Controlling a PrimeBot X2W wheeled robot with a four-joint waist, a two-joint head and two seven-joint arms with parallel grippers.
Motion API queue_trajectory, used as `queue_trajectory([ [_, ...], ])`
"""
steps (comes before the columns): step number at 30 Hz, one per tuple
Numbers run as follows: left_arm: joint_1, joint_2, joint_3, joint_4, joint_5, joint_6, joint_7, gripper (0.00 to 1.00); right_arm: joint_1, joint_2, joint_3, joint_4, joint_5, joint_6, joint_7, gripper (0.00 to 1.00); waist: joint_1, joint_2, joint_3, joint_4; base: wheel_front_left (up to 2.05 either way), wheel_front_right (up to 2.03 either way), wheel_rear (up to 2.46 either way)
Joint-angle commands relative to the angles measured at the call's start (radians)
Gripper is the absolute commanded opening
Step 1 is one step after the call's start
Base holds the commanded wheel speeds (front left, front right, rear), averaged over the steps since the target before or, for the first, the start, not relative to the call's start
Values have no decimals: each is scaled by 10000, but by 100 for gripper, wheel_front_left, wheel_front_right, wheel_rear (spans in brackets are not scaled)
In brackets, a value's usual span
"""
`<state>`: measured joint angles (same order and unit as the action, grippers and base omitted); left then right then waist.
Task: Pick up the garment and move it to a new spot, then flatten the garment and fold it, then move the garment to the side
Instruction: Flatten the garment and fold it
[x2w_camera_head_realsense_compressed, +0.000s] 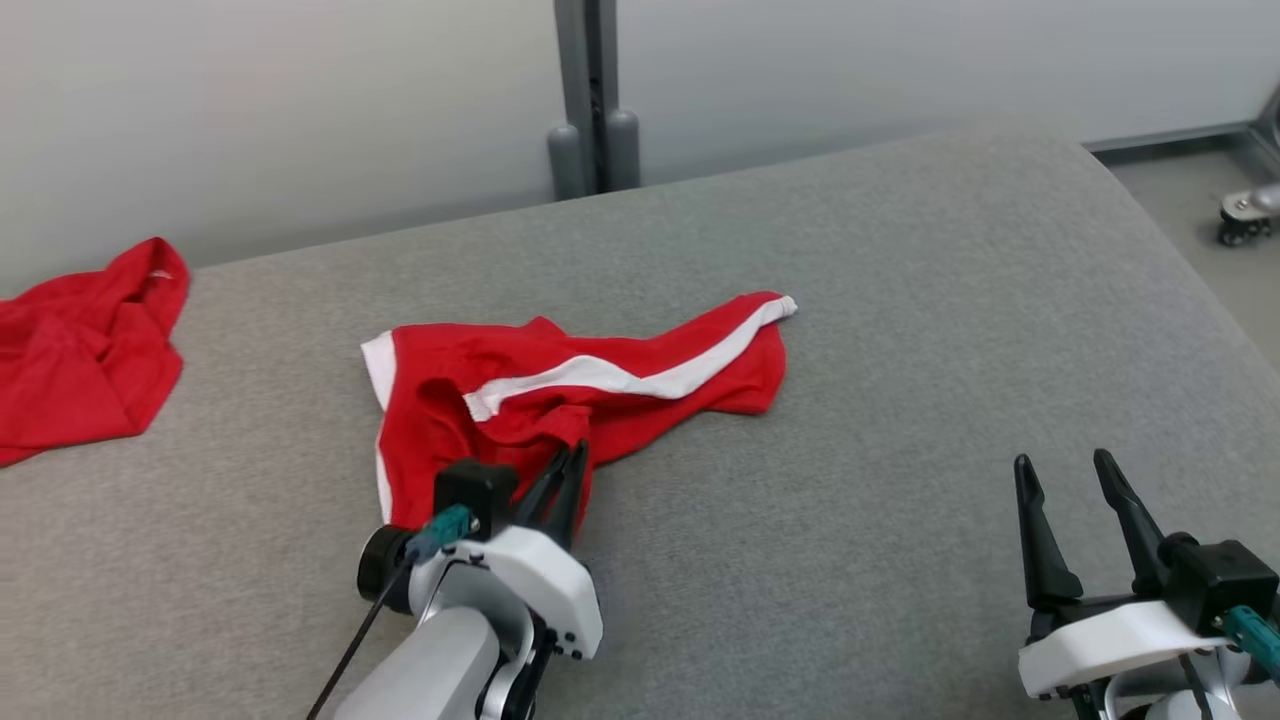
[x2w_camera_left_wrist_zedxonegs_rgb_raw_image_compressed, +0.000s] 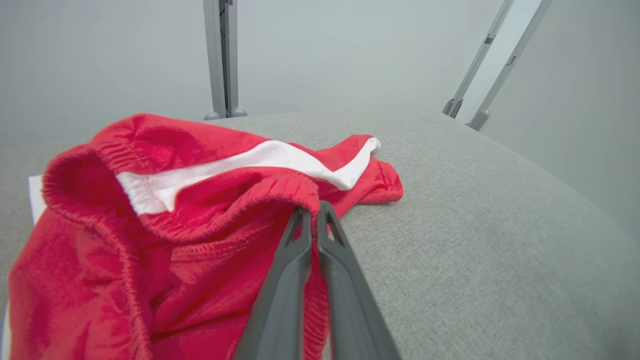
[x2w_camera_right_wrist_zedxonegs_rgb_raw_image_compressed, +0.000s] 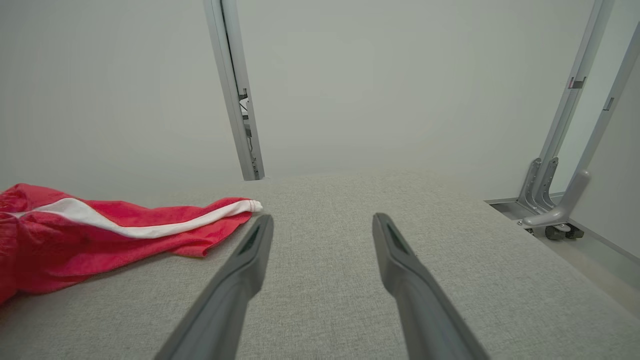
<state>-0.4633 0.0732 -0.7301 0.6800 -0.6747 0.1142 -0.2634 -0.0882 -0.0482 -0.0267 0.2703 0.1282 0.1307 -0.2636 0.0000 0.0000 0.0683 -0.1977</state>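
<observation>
The garment (x2w_camera_head_realsense_compressed: 560, 395) is a pair of red shorts with white side stripes, lying crumpled near the middle of the grey padded table (x2w_camera_head_realsense_compressed: 900, 300). My left gripper (x2w_camera_head_realsense_compressed: 572, 458) is shut on the garment's near edge, at the elastic waistband (x2w_camera_left_wrist_zedxonegs_rgb_raw_image_compressed: 270, 192). In the left wrist view the two dark fingers (x2w_camera_left_wrist_zedxonegs_rgb_raw_image_compressed: 280, 280) pinch red cloth between them. My right gripper (x2w_camera_head_realsense_compressed: 1062, 465) stands open at the lower right, apart from the garment (x2w_camera_right_wrist_zedxonegs_rgb_raw_image_compressed: 100, 230), with nothing between its fingers (x2w_camera_right_wrist_zedxonegs_rgb_raw_image_compressed: 235, 280).
A second red garment (x2w_camera_head_realsense_compressed: 85, 350) lies crumpled at the table's far left edge. A grey post (x2w_camera_head_realsense_compressed: 592, 100) rises behind the table. A wheeled metal base (x2w_camera_head_realsense_compressed: 1245, 215) stands on the floor past the table's right edge.
</observation>
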Motion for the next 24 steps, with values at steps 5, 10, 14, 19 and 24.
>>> queue_trajectory([
  [5,1123,773,215,-1733,496,64,-7,0,253,-48,-127,-80,68,2,-15,100,0,0,-475,684,0,0,0],
  [10,2337,1836,265,-3592,610,549,204,0,406,-48,-160,-71,131,2,-17,100,0,0,-692,1121,0,0,0],
  [14,3279,2660,502,-4972,444,1092,625,0,523,-50,-260,-81,124,2,-17,100,0,0,-768,1401,0,0,0],
  [19,4201,3566,846,-5968,265,1626,1001,0,616,-50,-350,-38,100,2,-15,100,0,0,-802,1667,0,0,0],
  [24,4705,3881,1018,-5899,16,1714,1100,0,652,-50,-331,61,86,2,-15,100,0,0,-829,1790,0,0,0],
])
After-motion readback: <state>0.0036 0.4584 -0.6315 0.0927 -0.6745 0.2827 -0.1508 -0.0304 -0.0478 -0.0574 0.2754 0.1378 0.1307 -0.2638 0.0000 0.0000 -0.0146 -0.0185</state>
